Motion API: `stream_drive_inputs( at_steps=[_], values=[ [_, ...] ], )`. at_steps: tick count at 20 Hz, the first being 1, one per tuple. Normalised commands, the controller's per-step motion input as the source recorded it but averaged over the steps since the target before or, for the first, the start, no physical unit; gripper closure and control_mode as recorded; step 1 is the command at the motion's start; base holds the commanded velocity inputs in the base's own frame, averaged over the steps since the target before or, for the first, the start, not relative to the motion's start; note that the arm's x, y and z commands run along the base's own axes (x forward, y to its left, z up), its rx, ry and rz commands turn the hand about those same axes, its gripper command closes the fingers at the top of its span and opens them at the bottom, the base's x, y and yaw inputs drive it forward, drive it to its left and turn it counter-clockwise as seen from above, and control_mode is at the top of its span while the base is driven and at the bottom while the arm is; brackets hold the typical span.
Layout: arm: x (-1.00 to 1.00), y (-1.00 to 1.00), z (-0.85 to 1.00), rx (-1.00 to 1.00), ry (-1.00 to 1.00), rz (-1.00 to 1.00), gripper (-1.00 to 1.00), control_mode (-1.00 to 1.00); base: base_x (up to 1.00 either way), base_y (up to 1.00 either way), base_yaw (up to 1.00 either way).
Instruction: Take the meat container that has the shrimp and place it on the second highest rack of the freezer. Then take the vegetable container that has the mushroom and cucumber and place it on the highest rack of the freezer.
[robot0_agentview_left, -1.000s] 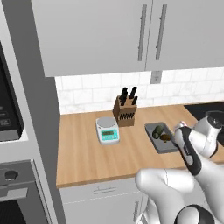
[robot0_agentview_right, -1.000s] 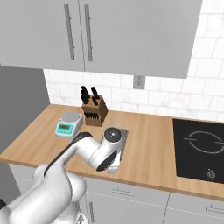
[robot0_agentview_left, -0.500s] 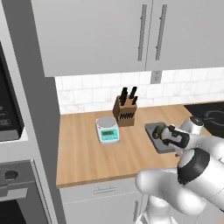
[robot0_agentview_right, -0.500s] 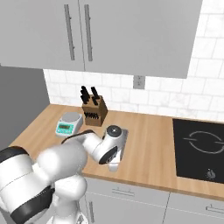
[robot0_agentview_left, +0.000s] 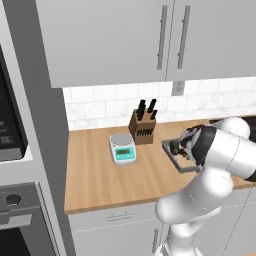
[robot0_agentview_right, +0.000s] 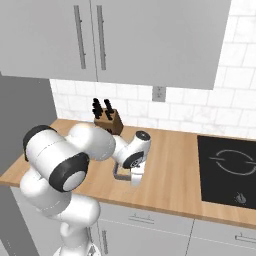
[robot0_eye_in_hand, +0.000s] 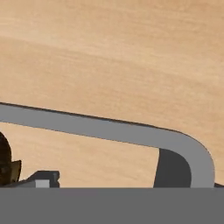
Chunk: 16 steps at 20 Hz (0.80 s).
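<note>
From where I stand the job looks far from finished: a grey tray (robot0_agentview_left: 172, 159) sits on the wooden counter (robot0_agentview_left: 100, 175), near its front edge, and nothing is on its way to a freezer. The gripper (robot0_agentview_right: 134, 178) hangs straight down at the tray's near rim with its jaws spread wide. As far as I can tell it holds nothing, though a fingertip may be brushing the rim. Close up, the rim (robot0_eye_in_hand: 109, 130) curves round a corner, and a dark brown lump (robot0_eye_in_hand: 5, 162) lies inside at the edge of sight. I take that for the mushroom, which would make this the vegetable tray and not the one with the shrimp. I cannot make out any green piece, so I would not swear to it. Whether the shrimp tray has been shelved I cannot tell, since the pictures give me no freezer or rack to check. At the least, this tray has yet to be gripped, lifted and carried to the top shelf. Around it, a knife block (robot0_agentview_left: 143, 127) stands against the tiled wall just behind, with a small kitchen scale (robot0_agentview_left: 122, 148) to its left. A black hob (robot0_agentview_right: 230, 167) lies well off to the right. None of them crowd the tray. The robot's own bulky elbow (robot0_agentview_right: 65, 167) hanging over the counter is the nearest thing to an obstacle, along with the wall cupboards (robot0_agentview_left: 165, 35) overhead if the lift goes high.
</note>
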Motion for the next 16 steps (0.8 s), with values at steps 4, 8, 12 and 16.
stream_drive_inputs(
  at_steps=[4,8,12,16],
  values=[
    [-0.01,0.12,-0.62,0.00,0.01,0.01,1.00,-1.00,0.00,0.00,0.00],
    [-0.03,0.23,-0.61,0.00,-0.01,0.00,1.00,-1.00,0.00,0.00,0.00],
    [0.00,0.33,-0.34,0.00,0.00,0.00,1.00,-1.00,0.00,0.00,0.00],
    [-0.41,0.08,0.00,0.00,-0.09,0.00,1.00,-1.00,0.00,0.00,0.00]
  ],
)
